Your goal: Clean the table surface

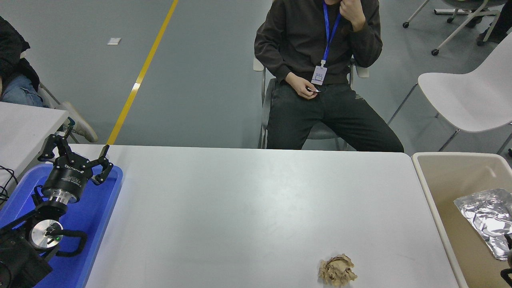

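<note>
Tabletop [240, 208], white and matte with rounded corners, takes up most of the view and runs from the blue tray [102, 208] at its left end to the beige bin [436, 192] just past its right end. Its surface is smooth, with faint smudges near the middle. One crumpled brown paper ball [337, 271] lies on it, near the front edge and toward the right.

The left hand [76, 158] hangs over the far part of the tray, fingers spread wide and holding nothing. At the lower right corner only a dark sliver of the right hand [507, 275] shows over the bin; I cannot tell whether it is spread or closed. From it, over the bin, hangs a crinkled sheet of foil [486, 218].

Past the far edge a person [320, 80] in dark clothes with a blue lanyard sits on a chair, one hand in the lap, the other raised. A white chair [468, 96] stands at the right. The floor is grey, crossed by a yellow line [140, 76]. A corner of a second white table [24, 124] shows at the left.
</note>
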Available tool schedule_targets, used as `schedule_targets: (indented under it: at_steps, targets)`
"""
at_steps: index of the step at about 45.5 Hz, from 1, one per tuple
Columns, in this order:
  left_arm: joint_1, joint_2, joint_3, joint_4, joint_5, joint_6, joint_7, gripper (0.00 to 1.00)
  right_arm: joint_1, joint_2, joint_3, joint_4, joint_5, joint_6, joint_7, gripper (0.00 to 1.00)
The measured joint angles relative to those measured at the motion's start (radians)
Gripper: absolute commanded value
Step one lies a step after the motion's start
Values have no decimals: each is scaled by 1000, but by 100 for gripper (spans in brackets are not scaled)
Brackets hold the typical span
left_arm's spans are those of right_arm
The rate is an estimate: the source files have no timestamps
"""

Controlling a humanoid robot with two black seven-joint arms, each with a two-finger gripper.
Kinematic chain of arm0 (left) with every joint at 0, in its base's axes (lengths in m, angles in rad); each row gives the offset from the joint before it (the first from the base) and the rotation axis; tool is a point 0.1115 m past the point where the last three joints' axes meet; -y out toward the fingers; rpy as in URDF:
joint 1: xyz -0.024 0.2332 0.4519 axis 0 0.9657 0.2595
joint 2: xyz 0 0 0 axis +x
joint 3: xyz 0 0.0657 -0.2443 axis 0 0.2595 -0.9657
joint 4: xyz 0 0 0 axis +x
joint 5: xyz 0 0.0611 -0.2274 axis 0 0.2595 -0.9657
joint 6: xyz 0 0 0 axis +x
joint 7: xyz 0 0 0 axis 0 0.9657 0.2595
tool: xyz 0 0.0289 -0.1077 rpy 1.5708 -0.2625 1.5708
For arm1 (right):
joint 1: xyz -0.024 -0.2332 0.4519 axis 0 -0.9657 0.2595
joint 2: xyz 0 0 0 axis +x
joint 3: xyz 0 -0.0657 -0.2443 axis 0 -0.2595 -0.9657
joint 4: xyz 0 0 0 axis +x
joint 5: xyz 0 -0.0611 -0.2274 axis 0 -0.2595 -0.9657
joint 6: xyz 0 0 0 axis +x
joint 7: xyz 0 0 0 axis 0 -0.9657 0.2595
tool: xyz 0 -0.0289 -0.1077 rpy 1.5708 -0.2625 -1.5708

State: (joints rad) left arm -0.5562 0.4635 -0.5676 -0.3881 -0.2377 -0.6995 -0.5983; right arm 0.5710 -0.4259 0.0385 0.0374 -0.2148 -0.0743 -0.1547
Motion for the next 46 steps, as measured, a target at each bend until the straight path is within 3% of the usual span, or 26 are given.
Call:
schedule_targets:
  at_steps: [26, 46]
  targets:
    - [-1, 0, 0, 0, 0, 0, 0, 100, 13, -3, 38, 1, 9, -40, 0, 100]
    - [-1, 0, 0, 0, 0, 0, 0, 100, 26, -78, 467, 127, 16, -19, 5, 100]
